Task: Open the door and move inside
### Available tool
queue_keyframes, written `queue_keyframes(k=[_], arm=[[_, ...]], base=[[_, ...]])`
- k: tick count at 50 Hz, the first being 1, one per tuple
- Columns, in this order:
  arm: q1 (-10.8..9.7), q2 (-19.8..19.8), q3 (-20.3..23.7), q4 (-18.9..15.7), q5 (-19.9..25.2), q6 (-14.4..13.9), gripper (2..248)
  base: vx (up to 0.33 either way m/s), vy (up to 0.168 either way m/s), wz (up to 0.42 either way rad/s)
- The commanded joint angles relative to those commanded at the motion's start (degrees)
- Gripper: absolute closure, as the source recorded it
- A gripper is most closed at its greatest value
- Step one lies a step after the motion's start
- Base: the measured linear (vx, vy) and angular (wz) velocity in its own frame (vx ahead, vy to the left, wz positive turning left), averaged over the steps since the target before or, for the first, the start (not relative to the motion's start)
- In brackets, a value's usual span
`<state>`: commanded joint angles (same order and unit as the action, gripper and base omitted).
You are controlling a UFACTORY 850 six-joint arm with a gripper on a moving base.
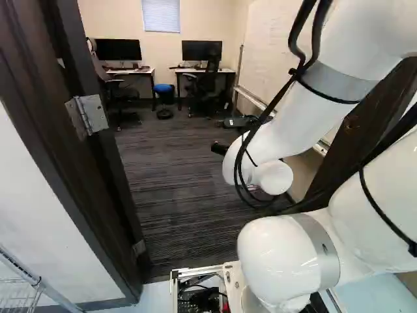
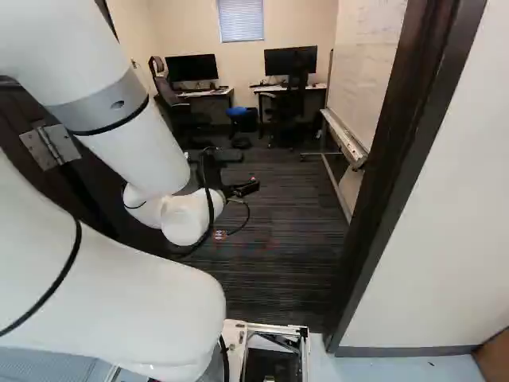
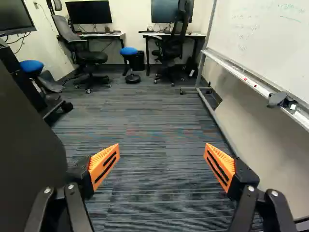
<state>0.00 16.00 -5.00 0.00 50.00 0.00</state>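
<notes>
The doorway stands open, with a dark frame (image 2: pixel 382 159) at the right of the right base view and a hinge (image 1: pixel 91 114) on the dark wood at the left of the left base view. My gripper (image 2: pixel 237 189) reaches through the opening, over the carpet inside. In the wrist view the gripper (image 3: pixel 162 151) has its orange-padded fingers wide apart, nothing between them. A dark flat surface (image 3: pixel 26 145) lies close beside one finger; whether it is the door leaf I cannot tell. No handle shows.
Carpet (image 3: pixel 145 111) stretches ahead to two desks with monitors (image 3: pixel 89 12), office chairs (image 3: pixel 84 55) and a blue stool (image 3: pixel 129 51). A wheeled whiteboard (image 3: pixel 260 38) stands along one side. White wall (image 2: pixel 445 223) flanks the frame; a wire rack (image 1: pixel 19 287) is at the left base view's lower left.
</notes>
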Motion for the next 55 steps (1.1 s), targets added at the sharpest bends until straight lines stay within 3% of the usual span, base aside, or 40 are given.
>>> queue_keyframes(k=[55], arm=[[0.0, 0.0, 0.0, 0.0, 0.0, 0.0, 3]], base=[[0.182, 0.005, -0.011]])
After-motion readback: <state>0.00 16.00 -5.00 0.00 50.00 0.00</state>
